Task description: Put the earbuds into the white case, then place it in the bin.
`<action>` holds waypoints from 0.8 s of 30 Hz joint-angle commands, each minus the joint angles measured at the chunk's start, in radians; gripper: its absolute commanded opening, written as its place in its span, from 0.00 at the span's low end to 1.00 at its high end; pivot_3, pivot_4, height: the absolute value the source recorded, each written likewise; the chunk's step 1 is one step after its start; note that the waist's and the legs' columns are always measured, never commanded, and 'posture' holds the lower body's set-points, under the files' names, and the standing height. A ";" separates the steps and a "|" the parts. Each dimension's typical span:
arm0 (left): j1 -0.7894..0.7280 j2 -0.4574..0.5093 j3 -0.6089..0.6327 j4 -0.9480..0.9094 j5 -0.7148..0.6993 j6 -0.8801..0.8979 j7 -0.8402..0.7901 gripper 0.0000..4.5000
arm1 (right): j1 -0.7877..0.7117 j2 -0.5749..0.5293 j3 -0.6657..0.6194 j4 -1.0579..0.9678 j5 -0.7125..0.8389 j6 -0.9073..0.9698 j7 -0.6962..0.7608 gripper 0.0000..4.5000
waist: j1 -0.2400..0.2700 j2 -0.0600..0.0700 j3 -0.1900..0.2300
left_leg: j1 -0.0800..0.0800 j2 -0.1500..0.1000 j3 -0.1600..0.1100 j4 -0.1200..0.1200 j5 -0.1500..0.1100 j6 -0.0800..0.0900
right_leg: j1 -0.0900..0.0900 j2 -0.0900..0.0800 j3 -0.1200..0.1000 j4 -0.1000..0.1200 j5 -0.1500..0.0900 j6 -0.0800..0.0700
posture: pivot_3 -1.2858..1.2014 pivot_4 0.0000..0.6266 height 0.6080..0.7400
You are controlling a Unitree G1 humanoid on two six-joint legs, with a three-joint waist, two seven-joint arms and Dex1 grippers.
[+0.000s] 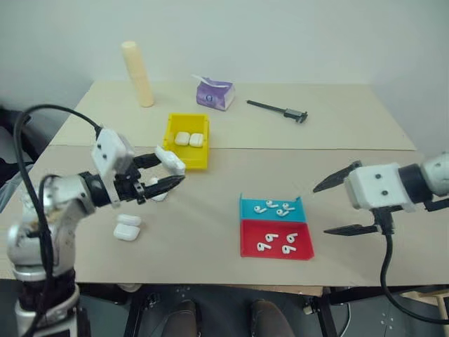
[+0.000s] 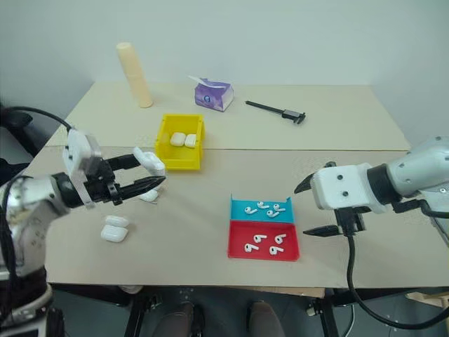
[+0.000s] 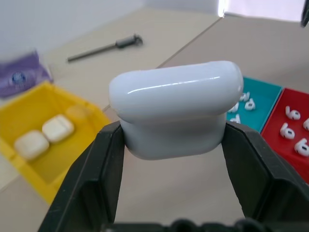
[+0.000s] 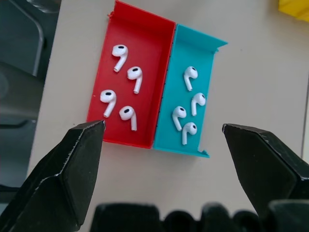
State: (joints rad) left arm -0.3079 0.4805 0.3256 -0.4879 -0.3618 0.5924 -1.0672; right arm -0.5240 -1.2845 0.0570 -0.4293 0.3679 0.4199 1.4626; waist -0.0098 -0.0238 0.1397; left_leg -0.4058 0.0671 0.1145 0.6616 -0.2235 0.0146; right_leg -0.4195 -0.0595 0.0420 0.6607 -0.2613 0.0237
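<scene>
My left gripper (image 1: 172,170) is shut on a white case (image 3: 176,108), held off the table just in front of the yellow bin (image 1: 172,144). The case's lid looks open. Two more white cases (image 1: 189,140) lie inside the bin, and two others (image 1: 128,228) rest on the table below my left hand. Several earbuds (image 4: 188,106) lie in a teal tray (image 1: 245,208), and several more (image 4: 120,87) in the red tray (image 1: 249,246) beside it. To the right of the trays, my right gripper (image 1: 323,209) hovers above the table, open and empty.
At the back of the table stand a cream cylinder (image 1: 138,74), a purple pack (image 1: 214,93) and a black caliper (image 1: 277,109). Another white piece (image 1: 158,194) lies on the table under my left gripper. A black cable (image 1: 384,260) hangs from my right hand.
</scene>
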 commanded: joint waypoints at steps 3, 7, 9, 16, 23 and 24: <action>0.070 -0.175 -0.087 0.145 -0.062 -0.487 -0.095 0.62 | -0.065 -0.036 0.104 -0.082 -0.040 0.149 0.018 1.00 | 0.001 0.002 -0.001 | -0.001 0.000 0.000 0.000 -0.001 0.001 | 0.000 0.000 0.000 -0.001 0.000 0.000 | 0.52 0.24 1.00; 0.109 -0.168 -0.158 0.192 -0.052 -0.506 -0.076 0.62 | -0.100 0.001 0.190 -0.127 -0.080 0.225 -0.006 1.00 | -0.001 0.002 -0.001 | -0.002 0.000 -0.001 0.000 -0.001 0.001 | -0.001 0.000 0.000 -0.002 0.000 0.000 | 0.52 0.24 1.00; 0.129 -0.165 -0.191 0.217 -0.040 -0.540 -0.077 0.62 | -0.122 0.028 0.237 -0.144 -0.112 0.247 -0.016 0.91 | -0.006 0.002 -0.002 | -0.001 0.000 -0.001 0.000 -0.001 0.001 | -0.001 0.000 0.000 -0.002 0.000 0.000 | 0.52 0.24 1.00; 0.175 -0.107 -0.237 0.223 -0.057 -0.613 -0.089 0.62 | -0.151 0.073 0.335 -0.189 -0.206 0.305 -0.046 0.72 | -0.004 0.002 -0.002 | -0.001 0.001 -0.001 0.000 -0.001 0.002 | -0.001 0.001 0.000 -0.002 0.000 0.000 | 0.52 0.24 1.00; 0.176 -0.089 -0.257 0.221 -0.061 -0.639 -0.045 0.62 | -0.145 0.124 0.405 -0.234 -0.260 0.347 -0.076 0.56 | -0.003 0.002 -0.002 | -0.001 0.001 -0.001 0.000 -0.001 0.002 | -0.001 0.000 -0.001 -0.002 0.000 0.000 | 0.52 0.24 1.00; 0.175 -0.089 -0.261 0.221 -0.059 -0.648 -0.043 0.62 | -0.142 0.129 0.408 -0.238 -0.262 0.347 -0.080 0.52 | -0.003 0.002 -0.002 | -0.001 0.001 -0.001 0.000 -0.001 0.002 | -0.001 0.001 -0.001 -0.002 0.000 0.000 | 0.52 0.24 1.00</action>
State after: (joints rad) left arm -0.1279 0.3856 0.0679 -0.2360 -0.3991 -0.0217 -1.1197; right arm -0.6580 -1.1536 0.4719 -0.6394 0.1197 0.7588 1.3895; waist -0.0132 -0.0218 0.1381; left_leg -0.4073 0.0678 0.1138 0.6613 -0.2245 0.0162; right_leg -0.4211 -0.0590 0.0412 0.6585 -0.2612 0.0236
